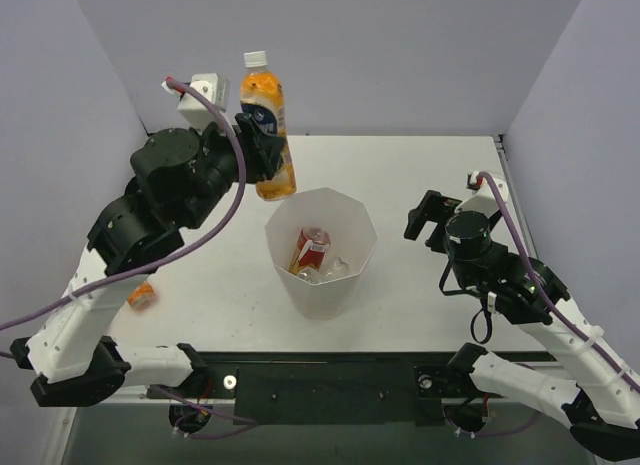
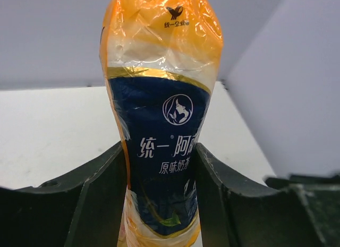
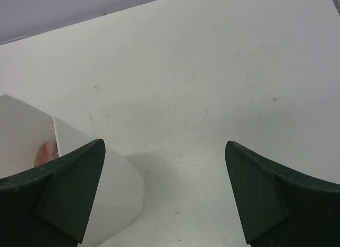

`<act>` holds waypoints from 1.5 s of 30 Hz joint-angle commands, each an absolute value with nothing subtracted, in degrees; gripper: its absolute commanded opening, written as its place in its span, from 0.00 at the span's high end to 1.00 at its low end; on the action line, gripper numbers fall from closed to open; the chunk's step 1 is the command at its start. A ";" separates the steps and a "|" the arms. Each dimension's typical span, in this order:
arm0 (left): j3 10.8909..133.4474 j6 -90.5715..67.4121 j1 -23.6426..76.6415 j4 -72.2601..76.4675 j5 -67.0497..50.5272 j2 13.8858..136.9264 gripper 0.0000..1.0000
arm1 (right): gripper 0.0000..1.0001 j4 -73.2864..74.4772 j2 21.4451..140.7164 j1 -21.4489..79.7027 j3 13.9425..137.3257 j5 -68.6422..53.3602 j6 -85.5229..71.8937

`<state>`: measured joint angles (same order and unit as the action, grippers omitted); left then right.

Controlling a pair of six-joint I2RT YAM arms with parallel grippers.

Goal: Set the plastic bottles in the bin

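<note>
My left gripper (image 1: 262,137) is shut on a plastic bottle (image 1: 267,131) with orange liquid, a dark blue label and a white cap. It holds the bottle upright, high above the table, up and left of the bin (image 1: 345,210). In the left wrist view the bottle (image 2: 162,125) sits between the two fingers (image 2: 101,194). The white faceted bin stands mid-table and holds a red-labelled bottle (image 1: 310,249) and clear ones. Its wall shows in the right wrist view (image 3: 114,188). Another orange bottle (image 1: 141,296) lies at the left, partly hidden by my left arm. My right gripper (image 1: 428,217) is open and empty, right of the bin.
Grey walls close in the table at the back and both sides. The table's right edge (image 1: 503,165) runs close behind my right gripper.
</note>
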<state>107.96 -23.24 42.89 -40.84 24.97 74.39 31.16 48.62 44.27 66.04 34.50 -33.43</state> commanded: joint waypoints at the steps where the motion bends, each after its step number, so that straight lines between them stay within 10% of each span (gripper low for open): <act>1: 105.74 -18.37 55.79 -40.61 26.97 75.32 0.73 | 0.11 31.99 47.64 43.94 65.57 37.70 -34.19; 32: 85.08 -21.27 64.25 -31.72 33.21 72.16 0.69 | 0.11 35.07 48.08 43.77 65.13 37.35 -35.07; 37: 83.32 -21.97 64.07 -31.55 33.66 70.40 0.12 | 0.11 34.72 48.34 43.95 65.48 36.83 -35.16; 45: 85.69 -21.53 64.07 -34.36 36.99 69.09 0.09 | 0.11 34.10 49.13 43.77 65.39 35.86 -35.42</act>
<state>83.11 -21.74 64.03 -34.46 33.95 71.68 34.92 48.47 44.23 65.04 35.70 -34.72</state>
